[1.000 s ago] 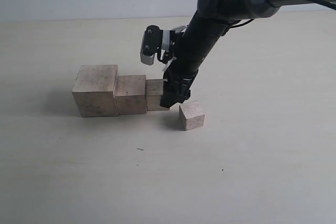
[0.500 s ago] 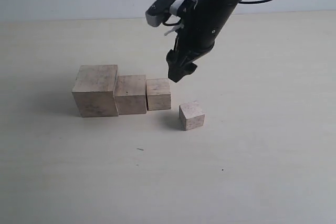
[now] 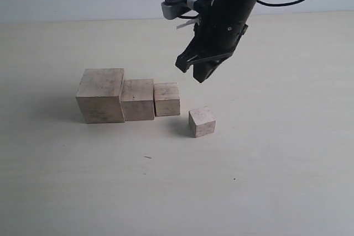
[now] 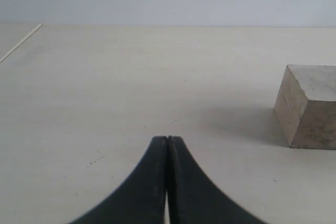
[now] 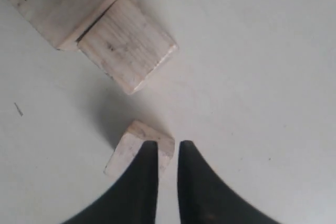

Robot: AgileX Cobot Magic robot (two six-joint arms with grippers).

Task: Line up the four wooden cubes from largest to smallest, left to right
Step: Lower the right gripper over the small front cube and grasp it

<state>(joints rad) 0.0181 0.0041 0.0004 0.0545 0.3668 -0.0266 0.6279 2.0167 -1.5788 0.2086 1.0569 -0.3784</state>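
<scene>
The four wooden cubes lie on the pale table. The largest cube (image 3: 100, 95), the second cube (image 3: 138, 99) and the third cube (image 3: 167, 99) touch in a row, shrinking rightward. Off the row's right end, a bit nearer the camera and turned askew, sits the smallest cube (image 3: 202, 121). My right gripper (image 3: 192, 71) hangs in the air above the smallest cube, slightly open and empty. Its wrist view shows the gripper (image 5: 165, 145) over the smallest cube (image 5: 131, 148), with the third cube (image 5: 126, 48) beyond. My left gripper (image 4: 167, 139) is shut, over the table, the largest cube (image 4: 310, 106) ahead of it.
The bare table (image 3: 265, 181) stretches all around the cubes, and a pale wall runs behind its far edge. The right arm's dark links (image 3: 238, 4) reach in from the upper right above the row.
My right gripper has risen from beside the third cube's right face and shifted slightly right, and its fingers have closed to a narrow gap. The cubes have not moved.
</scene>
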